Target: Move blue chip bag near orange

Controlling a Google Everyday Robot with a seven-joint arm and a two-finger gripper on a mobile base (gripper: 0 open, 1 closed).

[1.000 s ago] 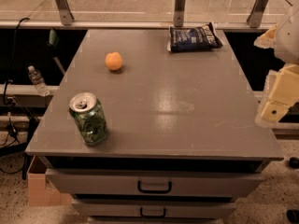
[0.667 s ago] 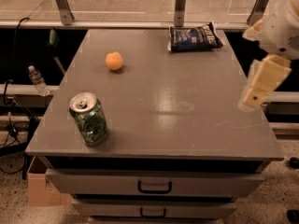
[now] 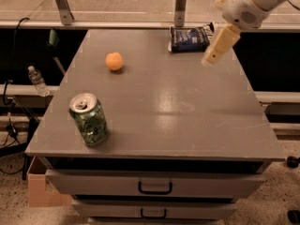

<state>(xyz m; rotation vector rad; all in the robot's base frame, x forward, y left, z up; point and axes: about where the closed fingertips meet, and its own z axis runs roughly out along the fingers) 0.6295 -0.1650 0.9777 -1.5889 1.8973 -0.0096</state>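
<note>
The blue chip bag [image 3: 189,38], dark navy foil with white lettering, lies flat at the far right corner of the grey table [image 3: 173,107]. The orange [image 3: 114,61], small and round, sits on the table's far left part, well apart from the bag. My gripper [image 3: 212,56] hangs from the white arm at the upper right. It is above the table just right of the bag and slightly nearer than it, and it holds nothing that I can see. The arm covers the bag's right edge.
A green patterned soda can [image 3: 89,120] stands upright near the table's front left corner. Drawers with black handles [image 3: 155,188] are under the tabletop. A water bottle [image 3: 37,80] and cables are at left, beside the table. Metal posts [image 3: 180,6] stand behind the table.
My gripper has moved from beside the table's right edge up and to the left, over the table's far right part next to the chip bag. The bag, orange and can have not moved.
</note>
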